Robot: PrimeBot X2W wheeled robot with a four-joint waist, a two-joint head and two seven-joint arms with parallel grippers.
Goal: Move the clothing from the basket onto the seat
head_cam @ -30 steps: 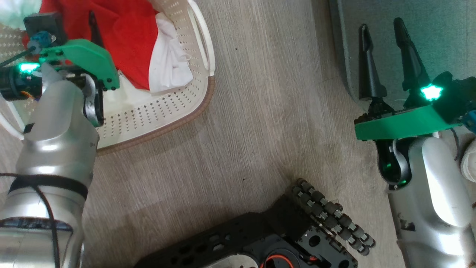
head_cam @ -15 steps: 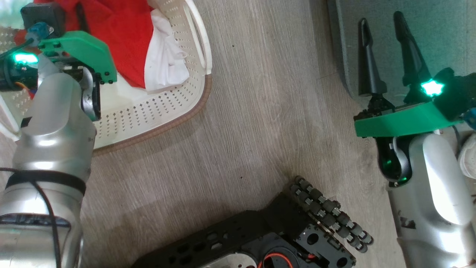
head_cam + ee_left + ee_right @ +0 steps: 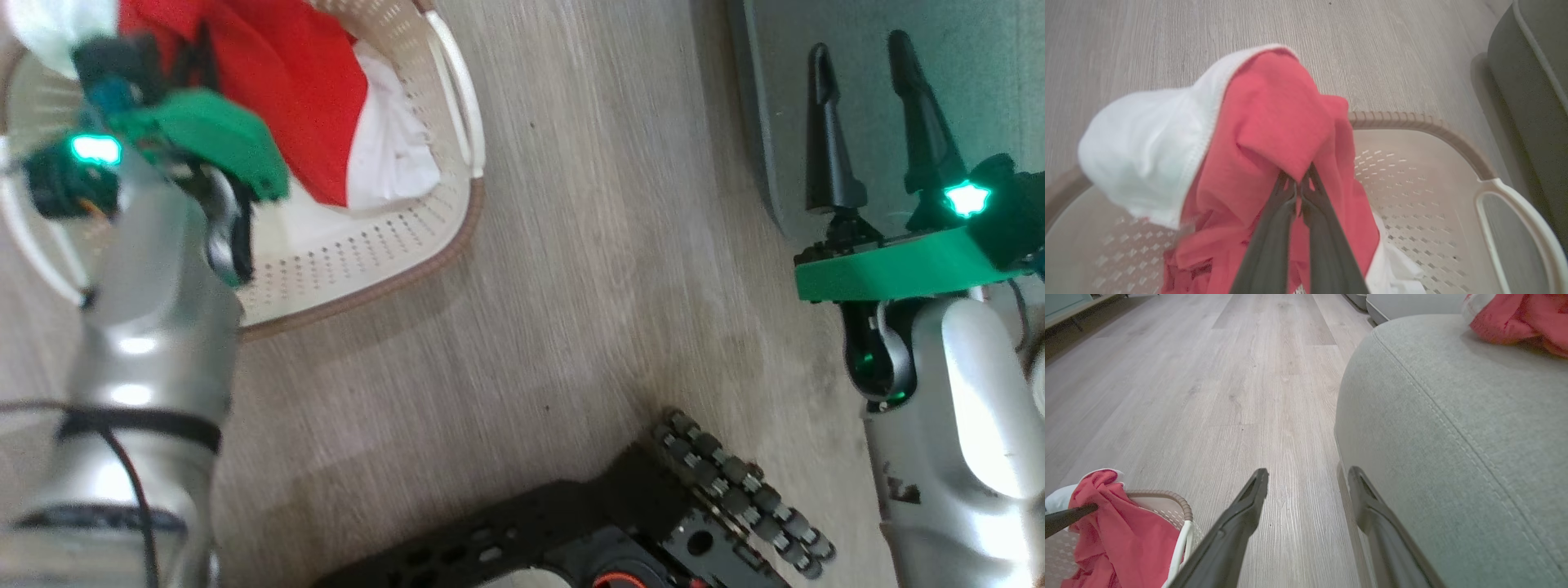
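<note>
The cream basket (image 3: 392, 245) stands on the floor at the upper left. Red and white clothing (image 3: 310, 106) lies in it. In the left wrist view my left gripper (image 3: 1298, 181) is shut on a fold of the red clothing (image 3: 1274, 122), which is bunched up above the basket's rim (image 3: 1412, 122) with a white panel hanging to the left. In the head view that gripper (image 3: 194, 59) is blurred. My right gripper (image 3: 859, 49) is open and holds nothing, its fingers over the near edge of the grey seat (image 3: 963, 57). A red garment (image 3: 1519, 318) lies far back on the seat (image 3: 1453, 416).
Bare wood floor (image 3: 588, 269) lies between the basket and the seat. My black wheeled base (image 3: 710, 482) fills the bottom middle. In the right wrist view the basket (image 3: 1184, 514) is low at the left and pale furniture (image 3: 1412, 302) stands beyond the seat.
My left gripper has closed from open onto the red clothing in the basket. The head camera has shifted a little. The right gripper has stayed open in place.
</note>
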